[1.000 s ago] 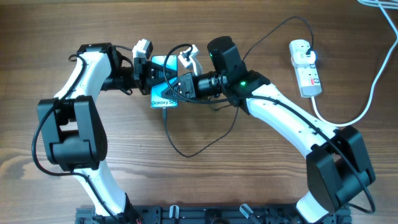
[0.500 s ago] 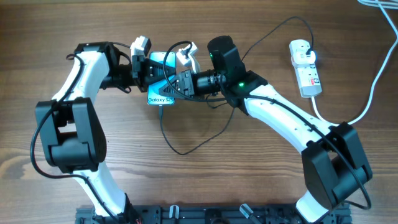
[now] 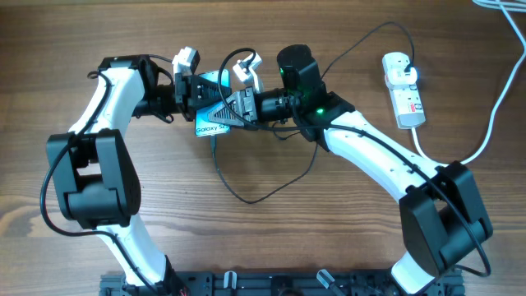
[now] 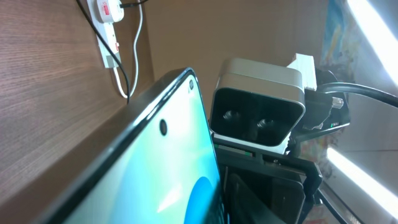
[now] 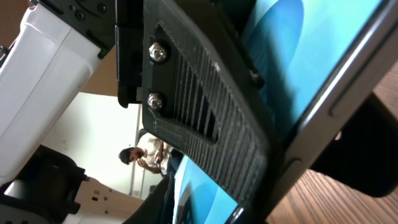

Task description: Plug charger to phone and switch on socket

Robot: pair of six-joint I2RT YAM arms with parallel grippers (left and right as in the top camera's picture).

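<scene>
— Since both arms crowd the phone (image 3: pixel 210 123), which one has it?

— The right gripper (image 3: pixel 233 107). In its wrist view a ribbed black finger pad (image 5: pixel 205 118) lies flat across the teal screen (image 5: pixel 323 56), with a dark shape behind the phone's edge, so it is clamped on the phone.

— And the left gripper (image 3: pixel 191 89)?

— It sits against the phone's opposite side. Its own camera shows the tilted screen (image 4: pixel 155 168) and, just past the phone's far edge, the other arm's grey camera box (image 4: pixel 258 106). Whether that gripper is clenched or loose, I cannot tell.

— How does the phone lie?

— It is tilted between the two grippers, with the "Galaxy" end pointing away from both.

— The charger?

— Its thin black cable (image 3: pixel 246 197) comes up to the phone's "Galaxy" end from a loop lying on the table (image 3: pixel 329 247) below the phone. I cannot tell whether the tip is seated.

— The socket?

— The socket (image 3: pixel 404 90) lies well apart from the phone, out beyond the right arm, with its thick white cord trailing further from the phone.
</scene>
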